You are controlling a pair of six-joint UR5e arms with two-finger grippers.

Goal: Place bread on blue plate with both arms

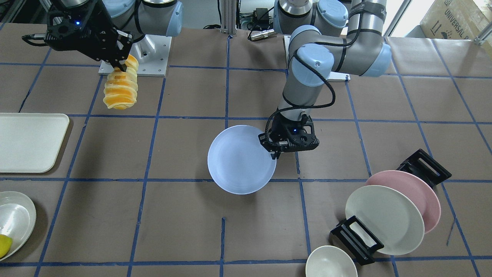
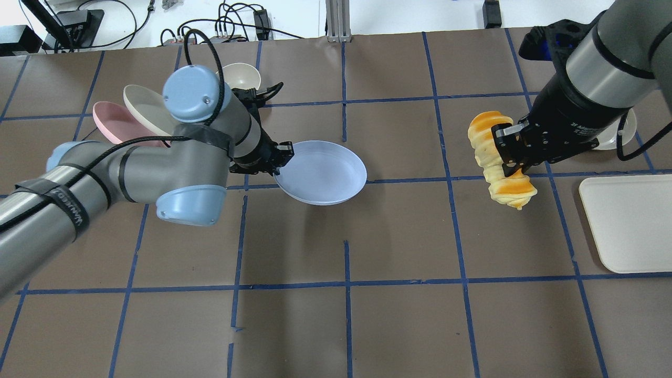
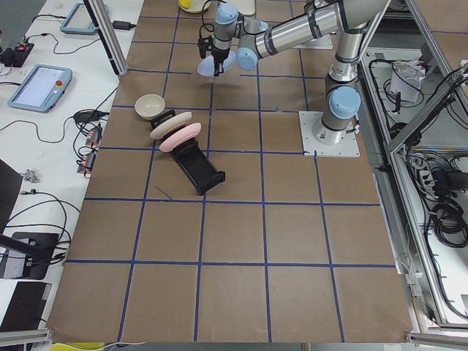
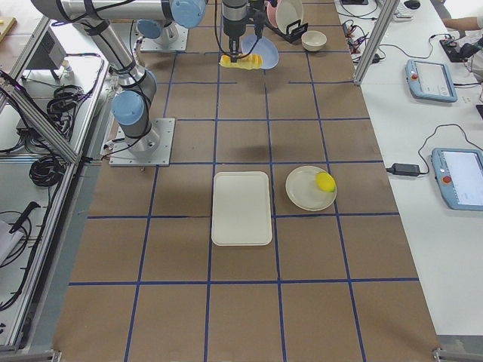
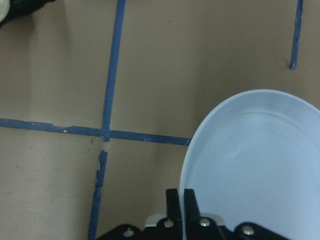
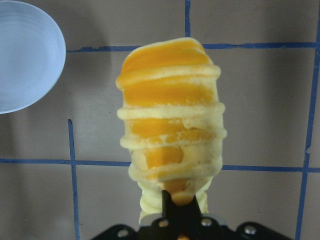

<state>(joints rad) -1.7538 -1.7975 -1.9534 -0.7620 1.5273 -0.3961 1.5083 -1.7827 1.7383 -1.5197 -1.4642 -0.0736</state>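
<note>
Overhead faces front view; side views at table [image 2: 399, 325] ends; wrist cameras close; all share blue plate [image 2: 320, 173].

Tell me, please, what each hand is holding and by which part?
Right hand: the bread, near one end. Left hand: the blue plate, by its rim.

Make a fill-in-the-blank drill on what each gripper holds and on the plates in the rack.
1. The right gripper is shut on the ____.
2. The left gripper pinches the blue plate by its ____.
3. In the black rack, the cream-white plate stands next to a ____ plate.
Missing words: bread; rim; pink.
</note>
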